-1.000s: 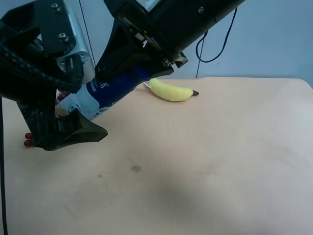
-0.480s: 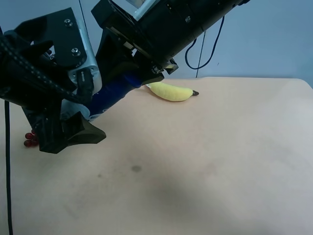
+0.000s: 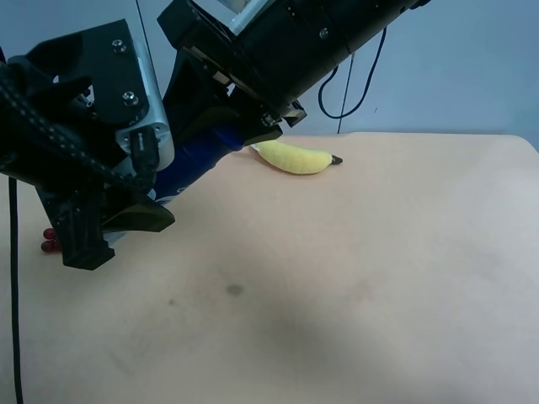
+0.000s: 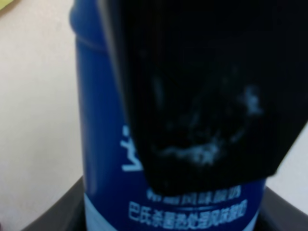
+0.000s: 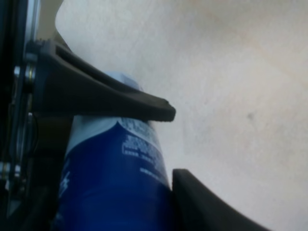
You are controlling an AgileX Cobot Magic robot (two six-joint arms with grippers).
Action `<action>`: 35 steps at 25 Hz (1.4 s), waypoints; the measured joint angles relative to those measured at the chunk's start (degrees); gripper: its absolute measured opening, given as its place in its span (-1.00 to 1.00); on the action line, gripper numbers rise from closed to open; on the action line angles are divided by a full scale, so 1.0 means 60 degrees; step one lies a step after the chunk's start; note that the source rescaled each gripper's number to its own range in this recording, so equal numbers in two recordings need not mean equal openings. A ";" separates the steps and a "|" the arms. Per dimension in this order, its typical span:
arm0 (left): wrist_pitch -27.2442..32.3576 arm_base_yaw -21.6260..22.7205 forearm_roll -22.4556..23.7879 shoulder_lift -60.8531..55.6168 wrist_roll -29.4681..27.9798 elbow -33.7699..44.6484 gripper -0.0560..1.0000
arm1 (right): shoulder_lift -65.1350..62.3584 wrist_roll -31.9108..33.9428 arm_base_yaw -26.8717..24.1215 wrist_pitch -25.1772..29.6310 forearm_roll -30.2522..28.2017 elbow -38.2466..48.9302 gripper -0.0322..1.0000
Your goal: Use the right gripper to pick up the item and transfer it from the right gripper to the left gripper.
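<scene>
The item, a small bottle (image 3: 192, 162) with a dark blue band, is held in the air above the table's far left part. The right gripper (image 3: 240, 135), black and angular, comes down from the top and is shut on the bottle's upper end. The left gripper (image 3: 154, 206), with a boxy housing and braided cable, is shut on the bottle's lower end. In the right wrist view the bottle (image 5: 115, 183) sits between dark fingers (image 5: 202, 209), and one finger of the left gripper crosses it. In the left wrist view the bottle (image 4: 101, 144) fills the frame, partly hidden by a black finger (image 4: 202, 86).
A yellow banana (image 3: 293, 157) lies on the beige table (image 3: 379, 269) just behind the two grippers. Red grapes (image 3: 49, 240) peek out at the left edge under the left arm. A black cable hangs behind the table's far edge.
The left gripper barely moved, but its lower finger rose, closing on the bottle's lower end. The bottle's white label is now mostly hidden in the head view. The right gripper kept its grip.
</scene>
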 joint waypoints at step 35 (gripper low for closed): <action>0.0121 -0.0007 -0.0017 0.0019 -0.0007 0.0017 -0.89 | -0.0806 0.0014 0.0000 0.1346 -0.1347 0.0000 0.97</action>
